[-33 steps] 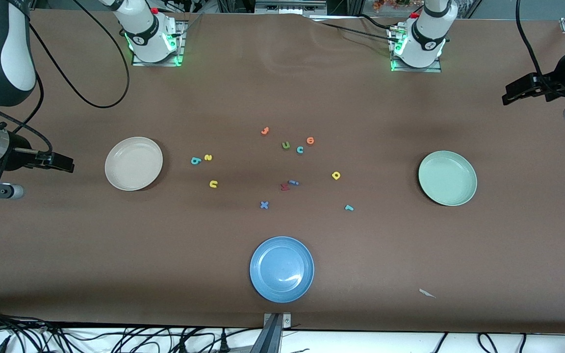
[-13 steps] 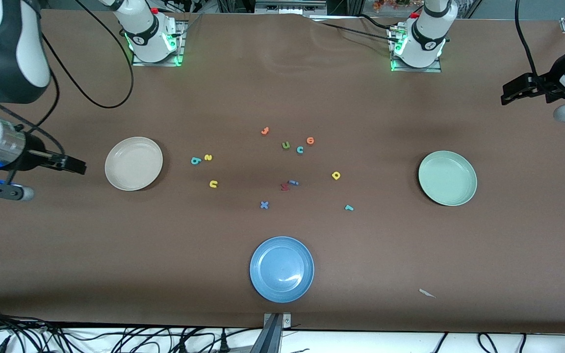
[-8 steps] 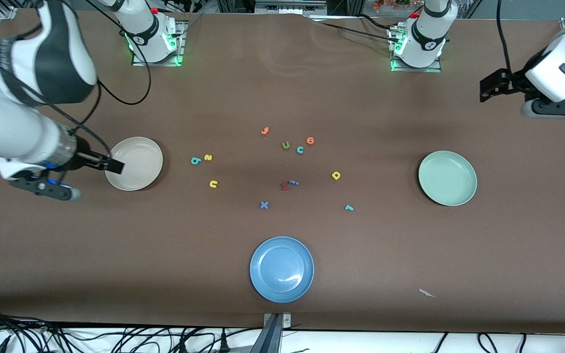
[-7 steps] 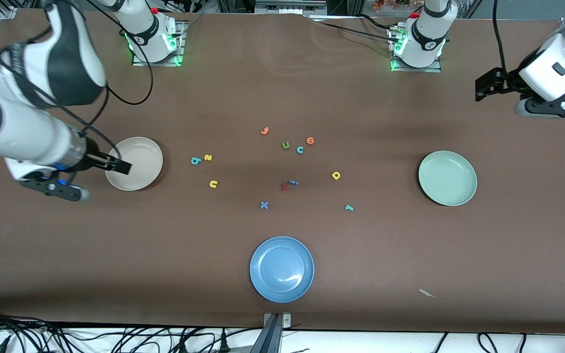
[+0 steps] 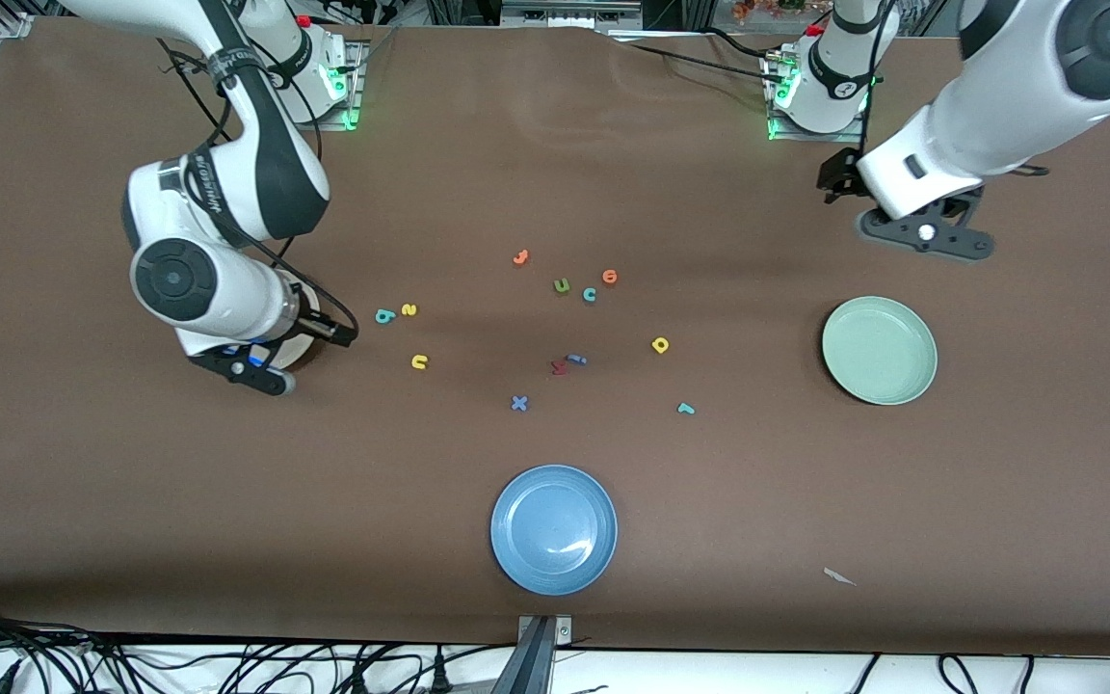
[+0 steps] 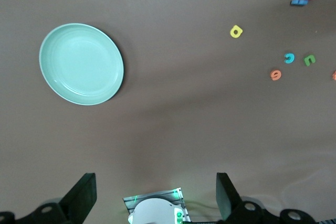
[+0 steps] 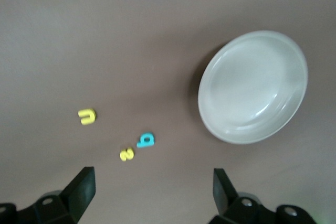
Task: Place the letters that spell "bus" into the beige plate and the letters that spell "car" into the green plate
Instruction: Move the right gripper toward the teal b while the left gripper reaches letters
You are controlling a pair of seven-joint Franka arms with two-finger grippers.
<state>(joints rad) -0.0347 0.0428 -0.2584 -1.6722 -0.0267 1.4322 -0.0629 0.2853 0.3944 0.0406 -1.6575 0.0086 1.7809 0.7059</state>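
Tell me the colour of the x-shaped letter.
Blue; the x-shaped letter shows best in the front view.

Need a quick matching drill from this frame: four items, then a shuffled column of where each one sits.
Items:
1. blue plate
2. green plate
3. right gripper
4. blue x

Places:
A. over the beige plate's edge
B. nearest the front camera
C. toward the left arm's end of the table
D. among the loose letters, mid-table

Pairs: 1-B, 2-C, 3-A, 4-D
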